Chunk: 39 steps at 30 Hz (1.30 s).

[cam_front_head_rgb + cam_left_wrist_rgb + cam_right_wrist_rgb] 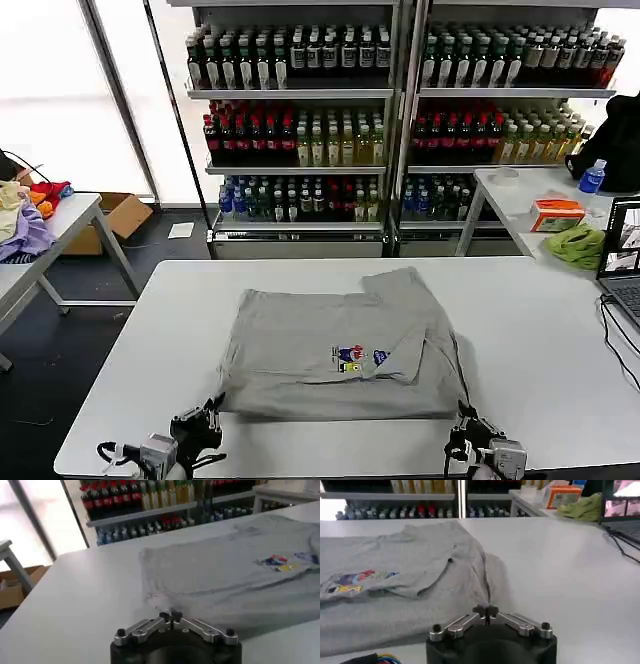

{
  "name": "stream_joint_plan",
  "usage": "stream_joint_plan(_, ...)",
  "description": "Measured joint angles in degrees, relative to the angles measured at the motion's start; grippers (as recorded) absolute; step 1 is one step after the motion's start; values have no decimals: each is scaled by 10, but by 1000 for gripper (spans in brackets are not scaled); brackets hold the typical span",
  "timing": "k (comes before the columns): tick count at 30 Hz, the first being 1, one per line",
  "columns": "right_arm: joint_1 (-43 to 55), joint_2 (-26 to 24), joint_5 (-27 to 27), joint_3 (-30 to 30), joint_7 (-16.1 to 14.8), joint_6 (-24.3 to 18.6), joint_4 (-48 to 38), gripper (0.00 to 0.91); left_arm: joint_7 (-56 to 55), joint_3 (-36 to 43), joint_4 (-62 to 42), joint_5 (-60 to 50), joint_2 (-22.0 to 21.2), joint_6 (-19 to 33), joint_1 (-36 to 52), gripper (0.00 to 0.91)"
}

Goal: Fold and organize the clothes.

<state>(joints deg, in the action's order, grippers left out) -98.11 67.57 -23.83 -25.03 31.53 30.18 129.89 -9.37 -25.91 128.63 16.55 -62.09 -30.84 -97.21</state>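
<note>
Nearest the robot, both grippers sit at the near edge of the white table [520, 330]. The left gripper [210, 408] is at the shirt's near left corner; in the left wrist view its fingertips [170, 616] are pinched shut on the fabric. The right gripper [463, 412] is at the near right corner; in the right wrist view its fingertips [486, 611] are likewise pinched shut on the cloth.

The light grey shirt [340, 345] lies flat at the table's centre, partly folded, with one panel turned over on its right side. A small multicoloured chest print [352, 358] faces up.

Farther right, a second table carries a lime-green cloth [578, 245] and an orange box [556, 213]. At far left, coloured garments [28, 215] are heaped on another table. Bottle-stocked shelves [300, 120] line the back.
</note>
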Motion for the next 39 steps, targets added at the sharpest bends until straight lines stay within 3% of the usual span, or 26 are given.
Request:
stream_joint_plan(1, -4, 0, 2, 0, 1, 0, 2, 907, 0, -1, 2, -3, 0, 0, -5, 272)
stream_joint_plan(2, -8, 0, 5, 0, 3, 0, 4, 907, 0, -2, 5, -5, -1, 0, -11, 453)
stream_joint_plan(3, -12, 0, 7, 0, 4, 1, 6, 907, 0, -2, 8, -7, -3, 0, -18, 453)
stream_joint_plan(4, -16, 0, 8, 1, 6, 1, 8, 907, 0, -2, 11, -10, -4, 0, -23, 907)
stream_joint_plan(18, -74, 3, 25, 7, 31, 0, 65, 907, 8, 5, 33, -29, -24, -7, -57, 907)
stream_joint_plan(26, -30, 11, 3, -29, 26, -4, 81, 907, 9, -6, 59, -31, -27, -1, -51, 907)
stream_joint_plan(29, 11, 10, -3, -44, 16, -11, 68, 907, 11, -15, 64, -22, -23, 7, -38, 907)
stream_joint_plan(39, 179, -26, -48, -56, -61, -5, -19, 907, 48, -37, 36, 14, -17, 30, 62, 907)
